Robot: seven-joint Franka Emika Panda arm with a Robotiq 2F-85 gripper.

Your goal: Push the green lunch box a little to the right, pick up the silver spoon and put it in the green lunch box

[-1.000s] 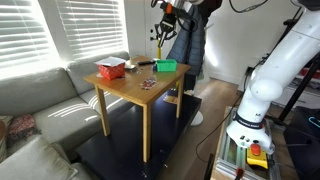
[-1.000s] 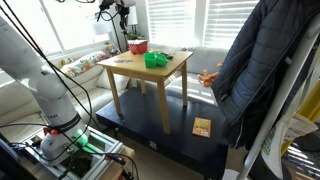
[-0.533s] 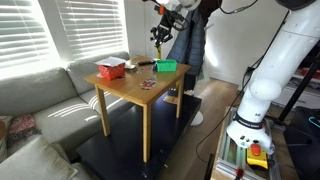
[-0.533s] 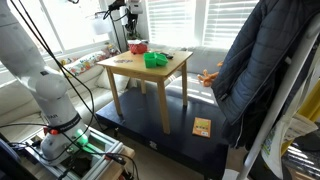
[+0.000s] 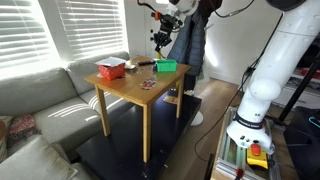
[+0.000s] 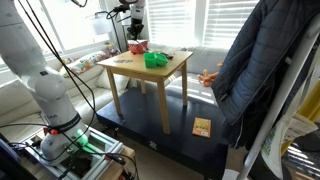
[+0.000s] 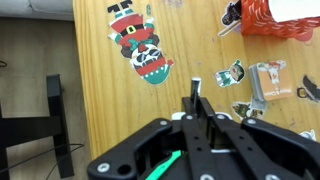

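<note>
Going left to right in an exterior view: the red and white container point(image 5: 110, 68) sits at the left end of the bench point(image 5: 125, 95), a few small flat bits lie around the middle, and the green lunch box point(image 5: 166, 66) sits toward the right end by the far edge, flat on the wood with nothing touching it. The claw point(image 5: 159, 40) hangs well above the bench on the lunch box side. My guess is it's up that high to clear everything while it travels, not to push anything.

The wrist view adds the good stuff. Left to right there's a Santa cutout point(image 7: 140, 45), then the claw point(image 7: 197, 92) in the middle, then some small stickers point(image 7: 232, 75), with the red and white container up in the top right corner. The claw is closed, tips meeting in one narrow column. A pale sliver at the tip might be the silver spoon, but I honestly can't tell, and I can't spot a spoon lying on the bench either. The lunch box itself shows there only as a green strip at the bottom.

The exterior views give what the wrist can't: the claw's height and the box's spot. In an exterior view the claw point(image 6: 135, 27) lines up over the red and white container instead, so what it's actually above, I can't say.
</note>
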